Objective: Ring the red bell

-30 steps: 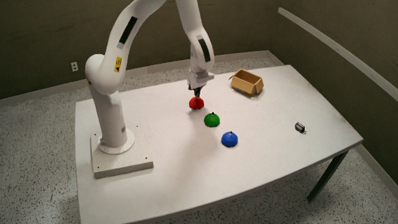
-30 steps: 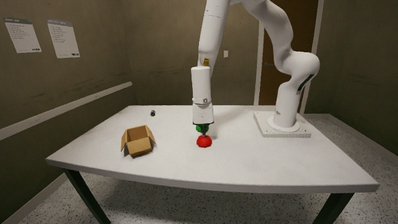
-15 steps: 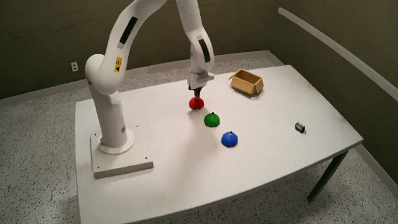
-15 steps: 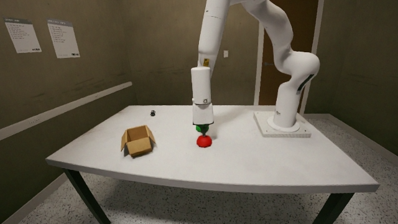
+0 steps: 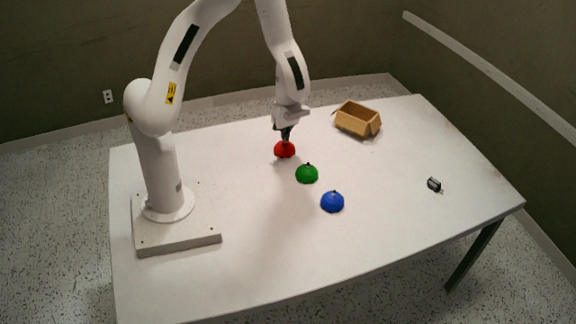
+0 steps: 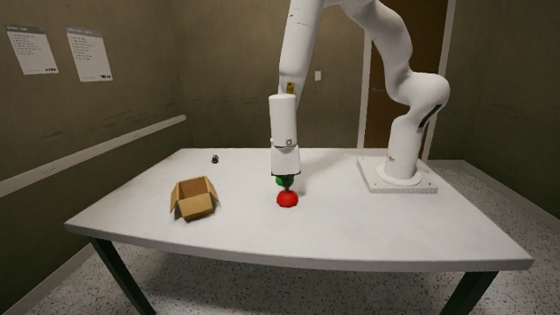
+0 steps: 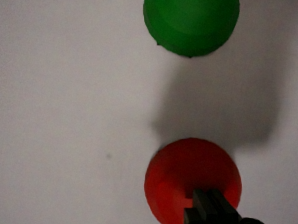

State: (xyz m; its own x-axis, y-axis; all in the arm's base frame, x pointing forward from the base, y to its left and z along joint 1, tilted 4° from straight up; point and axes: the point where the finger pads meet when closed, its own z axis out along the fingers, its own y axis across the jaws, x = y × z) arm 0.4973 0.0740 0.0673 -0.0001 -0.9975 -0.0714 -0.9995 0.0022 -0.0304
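a white bench (image 6: 394, 245) with dark legs stands in a room with dull olive walls. the order below runs from the front edge of the exterior view toward the back.

nearest the front edge, left of centre, an open cardboard box (image 6: 193, 199) stands upright with its flaps spread. to its right, near the middle of the bench, sits the red bell (image 6: 287, 199), a low dome. the end effector (image 6: 286, 185) points straight down onto the crown of this bell, its dark fingers pressed together with nothing between them. the closed tips meet the top of the dome where the button would be; the button itself is hidden under them. in the wrist view the dark fingers cover the near part of the red bell (image 7: 193, 183).

just behind the red bell is a green bell (image 5: 306, 173), its dark button showing on top. it is near the red one but not touching it. in the exterior view only a sliver of green shows behind the end effector. beyond it, in the same diagonal row, is a blue bell (image 5: 332, 202), also with a dark button on top.

further back on the right, the white arm rises from a square white base plate (image 6: 430, 189). far back on the left lies a small dark object (image 6: 214, 158), too small to identify. two paper sheets (image 6: 89, 54) hang on the left wall.
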